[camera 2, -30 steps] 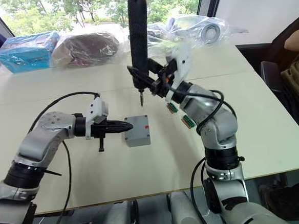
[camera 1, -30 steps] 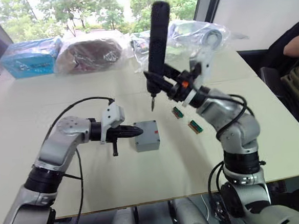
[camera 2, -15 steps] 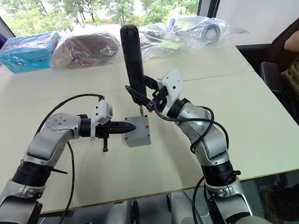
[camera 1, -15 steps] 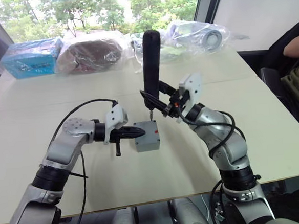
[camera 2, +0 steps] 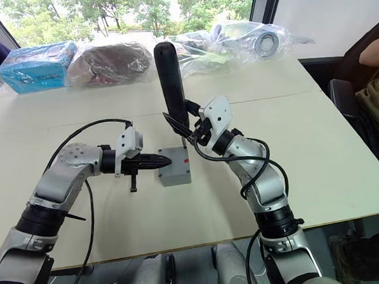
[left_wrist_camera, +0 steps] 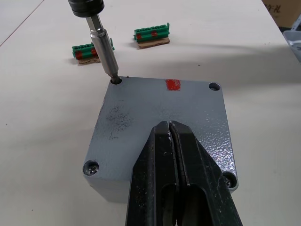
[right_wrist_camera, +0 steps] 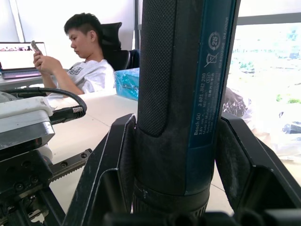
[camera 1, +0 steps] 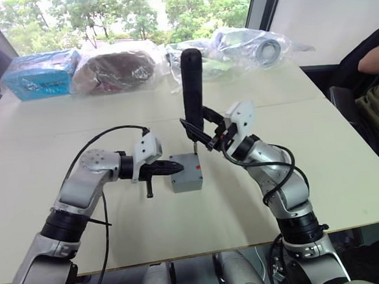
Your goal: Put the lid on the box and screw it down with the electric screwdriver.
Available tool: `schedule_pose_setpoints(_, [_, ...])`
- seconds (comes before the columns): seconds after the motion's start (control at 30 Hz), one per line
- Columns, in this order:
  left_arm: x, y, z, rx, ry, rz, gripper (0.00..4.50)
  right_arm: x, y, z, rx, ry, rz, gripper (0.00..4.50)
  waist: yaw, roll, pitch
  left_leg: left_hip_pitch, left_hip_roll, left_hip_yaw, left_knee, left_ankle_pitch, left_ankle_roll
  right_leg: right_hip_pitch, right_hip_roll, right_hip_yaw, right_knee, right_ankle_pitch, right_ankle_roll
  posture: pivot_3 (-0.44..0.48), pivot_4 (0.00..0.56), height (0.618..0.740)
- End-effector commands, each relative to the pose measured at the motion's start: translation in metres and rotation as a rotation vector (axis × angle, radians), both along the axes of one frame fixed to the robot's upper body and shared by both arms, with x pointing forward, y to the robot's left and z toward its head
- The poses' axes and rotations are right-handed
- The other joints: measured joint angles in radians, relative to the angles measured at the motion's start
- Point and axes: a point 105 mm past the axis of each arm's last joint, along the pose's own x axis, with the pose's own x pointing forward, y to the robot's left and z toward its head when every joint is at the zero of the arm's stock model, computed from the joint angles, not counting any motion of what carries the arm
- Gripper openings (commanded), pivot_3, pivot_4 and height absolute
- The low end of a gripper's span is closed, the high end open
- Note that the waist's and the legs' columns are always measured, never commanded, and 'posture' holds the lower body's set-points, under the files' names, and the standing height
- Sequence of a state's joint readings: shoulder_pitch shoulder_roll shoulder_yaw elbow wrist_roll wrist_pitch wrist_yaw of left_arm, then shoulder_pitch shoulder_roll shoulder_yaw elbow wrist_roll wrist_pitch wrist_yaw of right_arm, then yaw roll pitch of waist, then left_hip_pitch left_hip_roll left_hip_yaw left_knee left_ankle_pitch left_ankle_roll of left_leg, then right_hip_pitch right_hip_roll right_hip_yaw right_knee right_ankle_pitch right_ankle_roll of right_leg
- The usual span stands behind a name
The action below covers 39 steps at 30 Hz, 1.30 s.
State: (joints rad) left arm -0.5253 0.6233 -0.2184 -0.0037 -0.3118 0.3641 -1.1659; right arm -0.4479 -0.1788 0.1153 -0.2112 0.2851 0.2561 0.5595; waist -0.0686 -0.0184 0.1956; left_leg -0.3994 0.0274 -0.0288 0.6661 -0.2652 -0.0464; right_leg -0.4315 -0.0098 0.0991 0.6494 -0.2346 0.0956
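The grey box (camera 1: 187, 180) stands mid-table with the flat grey lid (left_wrist_camera: 162, 113) lying on top; a red mark (left_wrist_camera: 172, 84) shows on the lid's right edge. My left gripper (left_wrist_camera: 170, 126) is shut, its fingertips resting on the lid's top. My right gripper (camera 1: 200, 129) is shut on the electric screwdriver (camera 1: 192, 83), which it holds upright beyond the box. In the right wrist view, its fingers (right_wrist_camera: 117, 160) clamp the dark barrel (right_wrist_camera: 183, 94). The metal bit (left_wrist_camera: 104, 47) sits in one far corner screw hole (left_wrist_camera: 115, 80). Screws show in both left corners.
Two green connector blocks (left_wrist_camera: 151, 34) (left_wrist_camera: 84, 51) lie just right of the box. A blue package (camera 1: 38, 71), a brown bagged item (camera 1: 116, 68) and clear plastic bags (camera 1: 254, 43) line the table's far edge. A person (camera 1: 377, 83) sits at the right.
My right arm has brought the screwdriver down and toward the box, so the bit went from hanging above the table into the lid's corner hole. The left gripper stayed on the lid.
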Motion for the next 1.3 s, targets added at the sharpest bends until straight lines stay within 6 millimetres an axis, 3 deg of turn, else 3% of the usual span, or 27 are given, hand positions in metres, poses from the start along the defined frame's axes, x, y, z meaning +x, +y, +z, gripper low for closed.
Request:
schedule_pose_setpoints(0.03, [0.002,0.003,-0.01,0.028,0.025,0.026,0.0,-0.011,0.004,0.002,-0.012,0.001,0.059,1.84,0.0,0.0,0.0,0.002,0.0,0.0,0.0,0.0,0.0,0.002,0.0,0.0,0.0,0.0,0.0,0.0,0.15,0.74])
schedule_pose_setpoints(0.53, [0.003,0.005,-0.015,0.051,0.025,0.043,0.0,-0.004,0.006,-0.053,-0.193,0.227,-0.009,1.84,-0.001,-0.003,-0.014,0.009,0.0,0.0,-0.001,0.0,0.0,0.007,0.0,0.0,-0.001,-0.003,-0.003,0.0,0.15,0.74])
schedule_pose_setpoints(0.93, [0.003,0.005,-0.019,0.067,0.025,0.046,0.0,-0.003,0.001,-0.078,-0.249,0.331,-0.046,1.84,-0.001,-0.006,-0.03,0.012,0.0,0.0,-0.001,0.0,0.0,0.011,0.0,0.0,-0.002,-0.007,-0.001,0.0,0.15,0.74])
schedule_pose_setpoints(1.13, [0.003,0.005,-0.021,0.079,0.023,0.045,0.0,-0.001,-0.006,-0.09,-0.275,0.388,-0.088,1.84,-0.001,-0.007,-0.032,0.027,0.0,0.0,-0.006,-0.001,0.0,0.025,-0.001,0.0,-0.005,-0.011,-0.003,0.0,0.15,0.74])
schedule_pose_setpoints(1.3, [0.002,0.004,-0.025,0.092,0.021,0.038,0.0,-0.001,-0.011,-0.098,-0.295,0.429,-0.11,1.84,0.0,-0.008,-0.042,0.029,0.001,0.0,-0.014,-0.001,0.0,0.027,-0.001,0.0,-0.012,-0.011,-0.004,0.0,0.15,0.74])
